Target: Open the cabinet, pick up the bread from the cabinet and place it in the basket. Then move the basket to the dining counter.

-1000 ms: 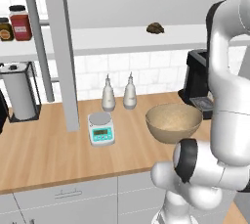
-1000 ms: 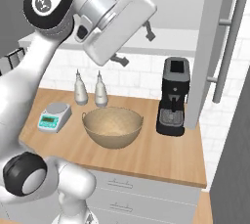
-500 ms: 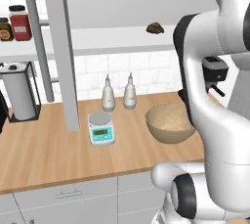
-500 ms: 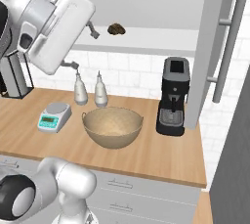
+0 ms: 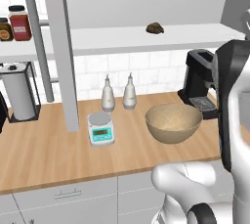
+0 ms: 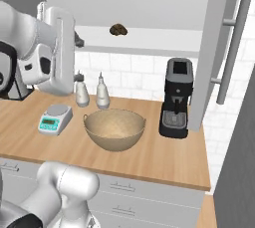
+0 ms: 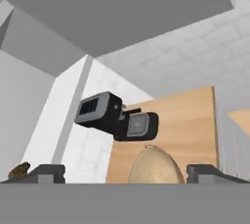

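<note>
Kitchen scene, rendered, with a white robot arm raised in front of an open wall cabinet (image 6: 219, 48). The cabinet doors are swung wide, showing a pale shelf (image 5: 146, 38) inside.

The bread (image 5: 155, 28), a small dark brown lumpy roll, sits on that shelf toward its right half. In the hand view the jaws stand wide apart with nothing between them; their two dark tips rise at the bottom corners of that tilted picture, and the gripper (image 7: 125, 171) is empty. The bread (image 7: 18, 170) shows at the far lower left of the hand view, just outside the left-hand tip, so it lies off to one side of the jaws and not between them. It looks roughly as long as it is wide; I cannot make out a clear long axis.

Straight ahead of the jaws in the hand view are a black coffee machine (image 7: 117, 116) and, nearer, the rim of the basket (image 7: 152, 165), a round tan bowl shape resting on the wooden surface (image 5: 44, 149). From the base views the basket (image 6: 114, 128) stands below the shelf, beside the coffee machine, with two small bottles (image 5: 118, 92) and a kitchen scale (image 5: 101, 128) to its other side.

Judging from this, the cabinet step is done and the bread is not yet grasped. The coming move likely depends on swinging the hand sideways until the bread sits between the open jaws.
</note>
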{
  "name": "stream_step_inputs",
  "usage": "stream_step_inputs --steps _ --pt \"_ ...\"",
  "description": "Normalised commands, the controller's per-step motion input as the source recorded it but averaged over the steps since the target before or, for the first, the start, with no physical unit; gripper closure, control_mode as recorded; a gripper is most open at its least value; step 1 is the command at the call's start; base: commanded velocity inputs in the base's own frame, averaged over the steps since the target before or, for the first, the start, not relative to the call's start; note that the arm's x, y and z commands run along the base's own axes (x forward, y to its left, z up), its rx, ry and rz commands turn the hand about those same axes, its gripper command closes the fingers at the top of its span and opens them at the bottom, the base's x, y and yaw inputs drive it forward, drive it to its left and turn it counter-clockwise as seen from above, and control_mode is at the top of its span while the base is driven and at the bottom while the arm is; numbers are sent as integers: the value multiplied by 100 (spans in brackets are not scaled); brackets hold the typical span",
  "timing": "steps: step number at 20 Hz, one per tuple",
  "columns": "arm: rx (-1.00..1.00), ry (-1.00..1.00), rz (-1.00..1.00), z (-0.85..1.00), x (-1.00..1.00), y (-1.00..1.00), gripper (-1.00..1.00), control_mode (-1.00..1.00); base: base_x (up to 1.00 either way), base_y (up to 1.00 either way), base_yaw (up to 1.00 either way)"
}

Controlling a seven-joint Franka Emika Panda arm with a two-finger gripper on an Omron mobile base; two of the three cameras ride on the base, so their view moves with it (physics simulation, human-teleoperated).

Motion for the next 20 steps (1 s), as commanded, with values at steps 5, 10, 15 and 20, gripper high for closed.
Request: stream_step_inputs --steps 5,10,15,20 --pt "-30 27 70 -1 11 8 -100 -100 0 0 0" --pt "-33 1 53 0 63 19 -100 -100 0 0 0" --pt "-31 -16 43 -8 79 2 -100 -100 0 0 0" --pt "-11 -21 12 -8 70 15 -100 -100 0 0 0"
